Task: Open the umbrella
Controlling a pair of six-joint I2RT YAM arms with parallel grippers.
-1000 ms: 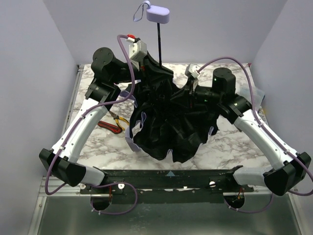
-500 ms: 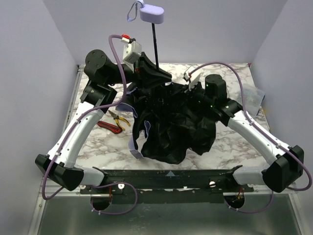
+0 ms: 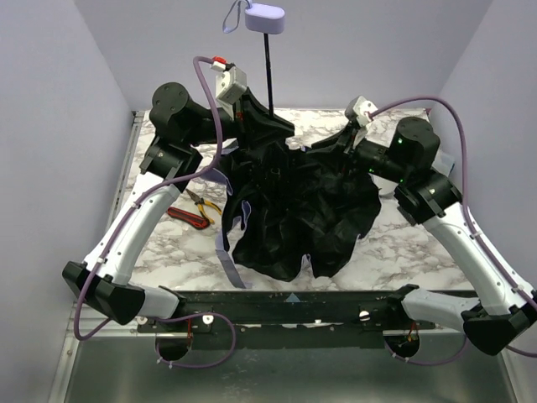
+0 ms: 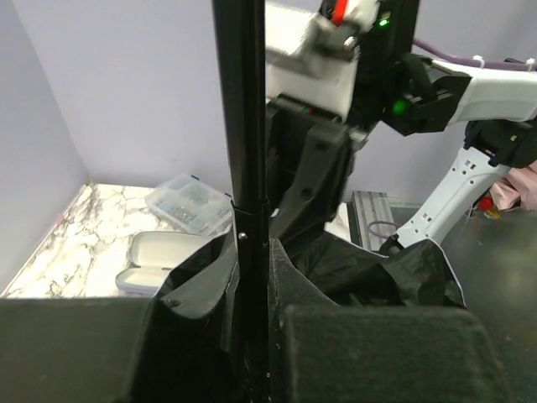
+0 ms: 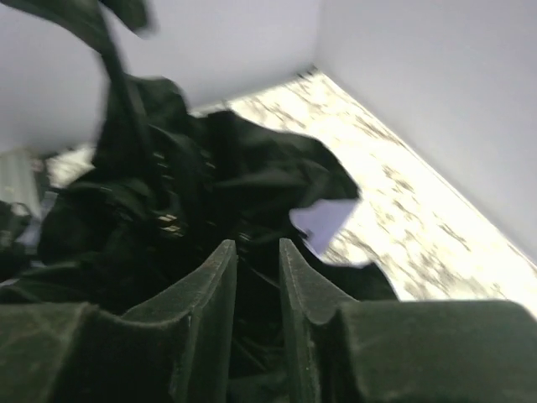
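Observation:
The umbrella stands handle-up, its black inside canopy (image 3: 294, 210) hanging crumpled over the table. Its thin black shaft (image 3: 268, 75) rises to the small lavender handle (image 3: 267, 18). My left gripper (image 3: 258, 124) is shut on the shaft just above the canopy. In the left wrist view the shaft (image 4: 239, 126) runs straight up between my left gripper's (image 4: 250, 252) fingers. My right gripper (image 3: 337, 144) is at the canopy's back right edge. In the right wrist view its jaws (image 5: 257, 245) stand a narrow gap apart with black canopy fabric (image 5: 210, 168) between them.
Pliers (image 3: 197, 210) with yellow handles and a red tool lie on the marble table (image 3: 403, 243) left of the canopy. A white glasses case (image 4: 159, 252) and a clear plastic box (image 4: 189, 201) sit at the table's right side. Walls close in the back and sides.
My right arm has swung back to the right and up, drawing the canopy's edge with it. The canopy is spread wider. My left gripper still holds the shaft, shifted slightly.

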